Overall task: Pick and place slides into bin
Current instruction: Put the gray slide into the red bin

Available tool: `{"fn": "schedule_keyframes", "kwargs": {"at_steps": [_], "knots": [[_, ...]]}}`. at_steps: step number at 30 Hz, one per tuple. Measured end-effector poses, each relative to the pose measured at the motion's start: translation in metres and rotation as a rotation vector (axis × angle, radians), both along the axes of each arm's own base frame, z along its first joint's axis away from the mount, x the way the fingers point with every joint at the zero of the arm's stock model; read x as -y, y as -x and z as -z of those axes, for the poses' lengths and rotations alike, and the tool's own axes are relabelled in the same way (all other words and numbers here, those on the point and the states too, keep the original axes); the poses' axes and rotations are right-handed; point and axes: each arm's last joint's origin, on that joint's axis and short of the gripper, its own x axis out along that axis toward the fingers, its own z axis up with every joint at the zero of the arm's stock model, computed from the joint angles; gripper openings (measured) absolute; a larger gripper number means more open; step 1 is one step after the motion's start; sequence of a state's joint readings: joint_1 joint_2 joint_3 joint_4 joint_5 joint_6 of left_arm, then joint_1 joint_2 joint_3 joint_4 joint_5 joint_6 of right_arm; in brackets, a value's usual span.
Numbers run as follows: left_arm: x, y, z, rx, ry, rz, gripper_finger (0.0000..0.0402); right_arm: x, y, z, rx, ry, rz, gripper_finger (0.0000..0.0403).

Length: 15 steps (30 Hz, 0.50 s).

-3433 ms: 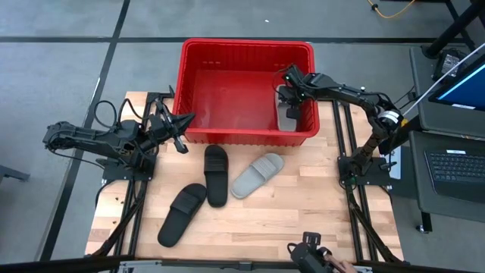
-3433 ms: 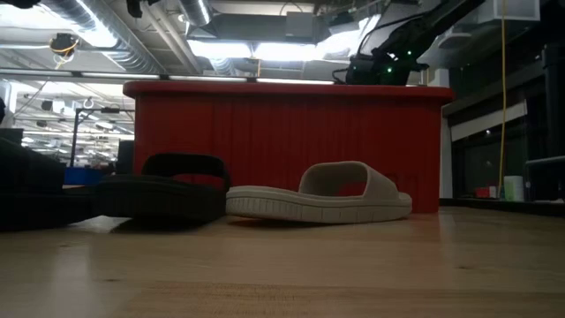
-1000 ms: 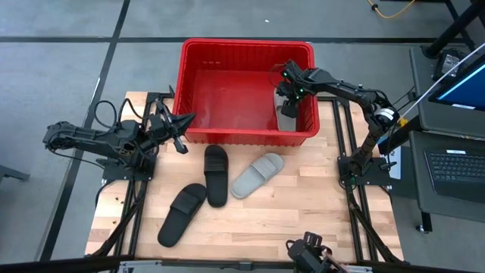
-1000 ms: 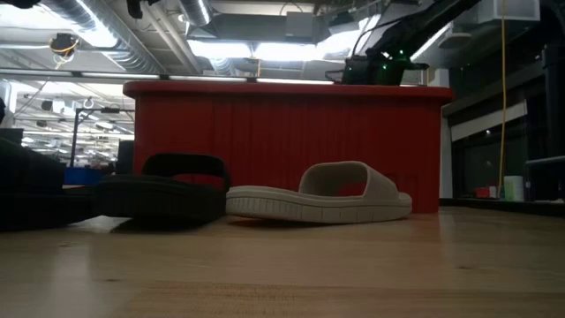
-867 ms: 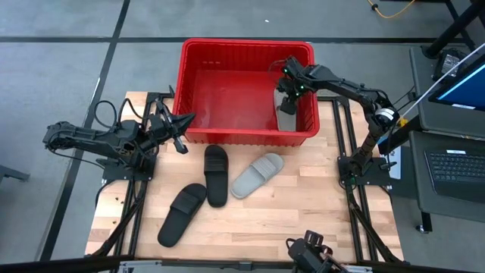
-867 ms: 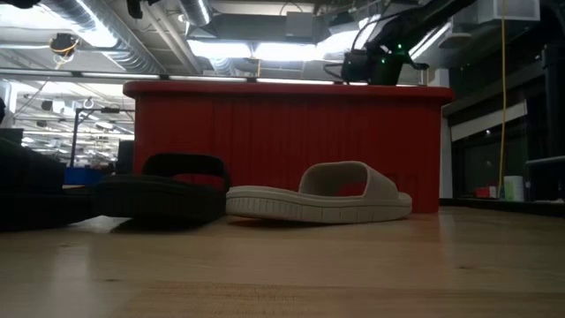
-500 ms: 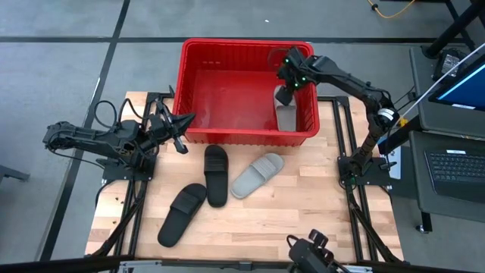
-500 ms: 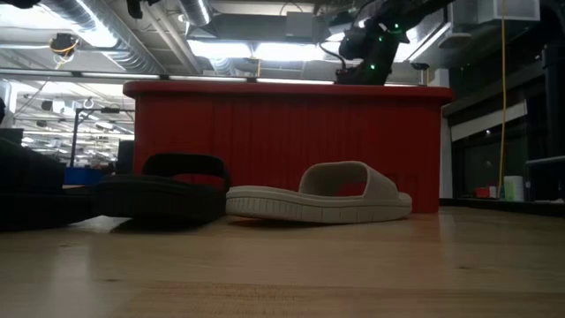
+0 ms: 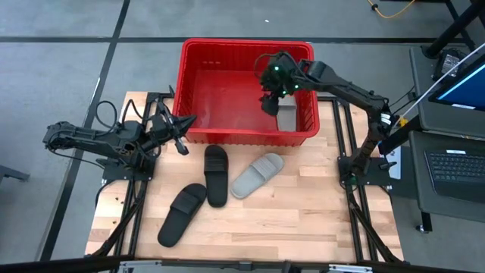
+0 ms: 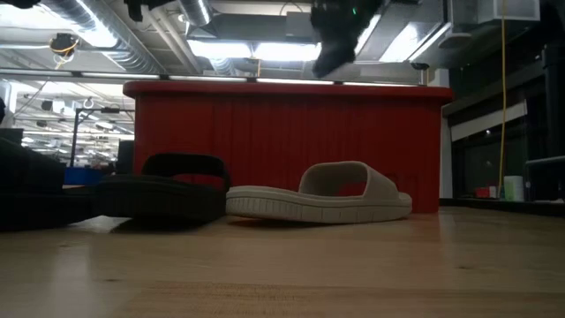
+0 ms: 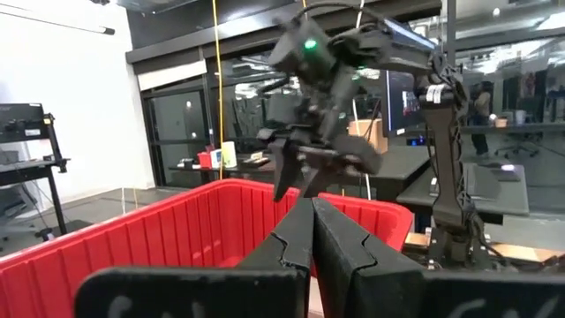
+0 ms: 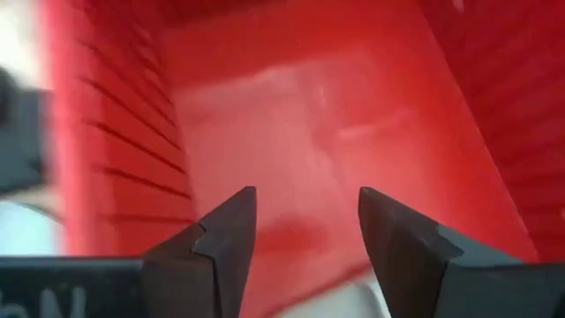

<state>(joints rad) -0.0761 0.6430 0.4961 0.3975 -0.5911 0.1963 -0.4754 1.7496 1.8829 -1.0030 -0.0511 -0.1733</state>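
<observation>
A grey slide (image 9: 286, 115) is seen only from above, inside the red bin (image 9: 189, 76) at 3 o'clock; the right gripper (image 12: 300, 230) is spread, the left gripper (image 11: 311, 231) pressed together.

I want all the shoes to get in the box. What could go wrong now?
One grey slide is in the bin. The open right gripper hangs over the bin and might bump the rim heading out. On the table, one black slide lies right beside the grey slide, and the other black slide touches the first one's end, so grabbing one might nudge its neighbour. The left gripper waits shut near the bin's corner.
</observation>
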Motion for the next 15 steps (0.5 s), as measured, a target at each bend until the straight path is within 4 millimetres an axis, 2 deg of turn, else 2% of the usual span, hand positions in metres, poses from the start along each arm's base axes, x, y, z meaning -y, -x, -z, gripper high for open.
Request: {"fn": "schedule_keyframes", "kwargs": {"at_steps": [5, 9, 15], "knots": [[0.000, 0.003, -0.002, 0.018, 0.000, 0.005, 0.0005, -0.038, -0.018, -0.012, 0.074, -0.009, -0.063, 0.0201], [0.003, 0.006, -0.005, 0.027, -0.041, 0.085, 0.0002, -0.069, -0.029, -0.016, 0.170, 0.017, -0.123, 0.0201], [0.007, 0.014, -0.005, -0.004, -0.095, 0.153, 0.0004, -0.115, -0.029, 0.002, 0.238, 0.020, -0.127, 0.0201]]}}
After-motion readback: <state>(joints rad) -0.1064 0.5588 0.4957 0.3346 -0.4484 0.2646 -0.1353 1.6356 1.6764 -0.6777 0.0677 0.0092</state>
